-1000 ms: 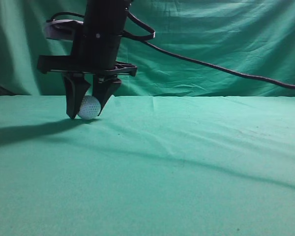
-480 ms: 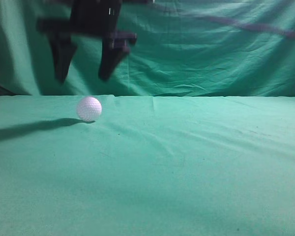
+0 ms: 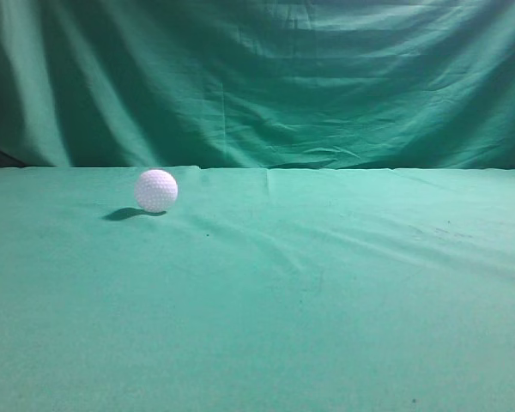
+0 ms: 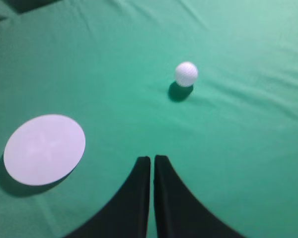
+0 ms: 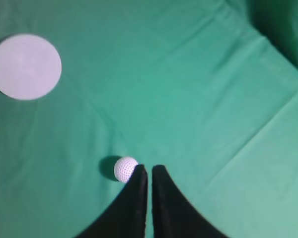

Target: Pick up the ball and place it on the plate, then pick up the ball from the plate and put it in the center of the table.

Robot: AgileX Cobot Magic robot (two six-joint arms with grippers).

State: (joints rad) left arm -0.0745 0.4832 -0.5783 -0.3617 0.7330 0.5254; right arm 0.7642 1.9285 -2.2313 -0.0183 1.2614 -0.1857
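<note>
The white dimpled ball rests alone on the green table, left of middle, with no gripper in the exterior view. In the left wrist view the ball lies well ahead of my left gripper, which is shut and empty high above the cloth. The round white plate lies to its left. In the right wrist view my right gripper is shut and empty. The ball shows just left of its left fingertip, far below on the cloth. The plate is at the upper left.
A darker green draped curtain hangs behind the table's far edge. Green cloth lies wrinkled across the table to the right of the ball. The plate does not show in the exterior view.
The gripper that stood around the ball has let it go, risen and left the exterior view. The ball has stayed in the same spot on the cloth.
</note>
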